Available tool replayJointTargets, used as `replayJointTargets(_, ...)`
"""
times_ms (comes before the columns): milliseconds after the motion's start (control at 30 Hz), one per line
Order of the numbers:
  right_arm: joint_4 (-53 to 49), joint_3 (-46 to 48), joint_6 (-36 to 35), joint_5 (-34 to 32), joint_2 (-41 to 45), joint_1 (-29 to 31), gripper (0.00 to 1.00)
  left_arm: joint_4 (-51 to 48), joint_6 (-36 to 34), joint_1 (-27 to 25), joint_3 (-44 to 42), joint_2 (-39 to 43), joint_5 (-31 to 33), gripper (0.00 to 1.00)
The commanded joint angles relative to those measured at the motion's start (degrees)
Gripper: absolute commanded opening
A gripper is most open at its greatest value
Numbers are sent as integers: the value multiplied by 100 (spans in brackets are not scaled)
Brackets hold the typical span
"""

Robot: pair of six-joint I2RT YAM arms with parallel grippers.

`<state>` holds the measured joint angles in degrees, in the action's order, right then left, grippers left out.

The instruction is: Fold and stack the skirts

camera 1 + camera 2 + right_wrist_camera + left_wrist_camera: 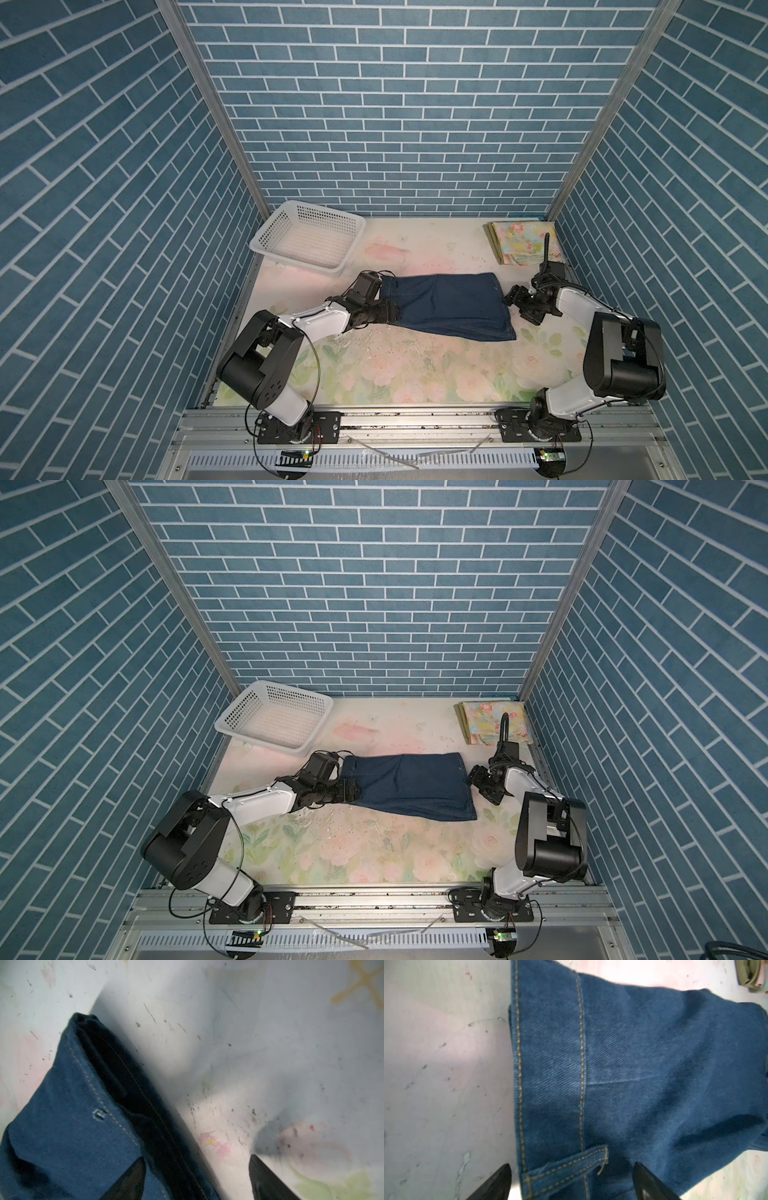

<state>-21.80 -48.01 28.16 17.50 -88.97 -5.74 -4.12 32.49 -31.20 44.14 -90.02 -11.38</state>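
Dark blue denim skirt (pixel 449 307) (pixel 409 785) lies flat across mid-frame in both top views, with its yellow-stitched waistband to the left and its hem to the right. Pastel floral skirt (pixel 515 241) (pixel 484 723), folded to a rectangle, lies up and to the right of it, only a small gap away. Folded floral skirt (pixel 750 978) shows only as an olive-green edge in the left wrist view.

Nothing readable is showing in any view. A small pale stitched mark (pixel 98 1114) is sitting on the denim skirt (pixel 62 1136), too blurred to make out.
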Motion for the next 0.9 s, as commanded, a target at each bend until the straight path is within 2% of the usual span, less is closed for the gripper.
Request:
replayJointTargets(0, 215, 109, -83, 270, -98, 11, 78, -151, -45, 112, 94, -49, -4, 98)
replayJointTargets(267, 307, 117, -57, 310, -164, 89, 77, -272, -201, 299, 573, -753, -294, 99)
replayJointTargets(400, 325, 155, -50, 296, -111, 125, 77, -396, -273, 290, 703, -1123, -381, 91)
replayJointTargets(467, 357, 178, -40, 315, -78, 151, 77, -427, -296, 281, 663, -1257, -391, 81)
replayJointTargets(567, 350, 184, -36, 333, 18, 184, 77, -436, -317, 247, 537, -1480, -444, 59)
replayJointTargets(667, 381, 207, -21, 278, 124, 252, 77, -194, -232, 173, 324, -1743, -443, 3)
replayJointTargets(700, 378, 212, -30, 240, 143, 285, 77, -118, -187, 165, 273, -1819, -452, 0)
replayJointTargets(767, 394, 209, -21, 228, 139, 355, 77, -210, -194, 167, 262, -1758, -347, 0)
replayJointTargets(867, 415, 195, -30, 134, 99, 532, 76, -710, -314, 167, 271, -1134, 101, 0)
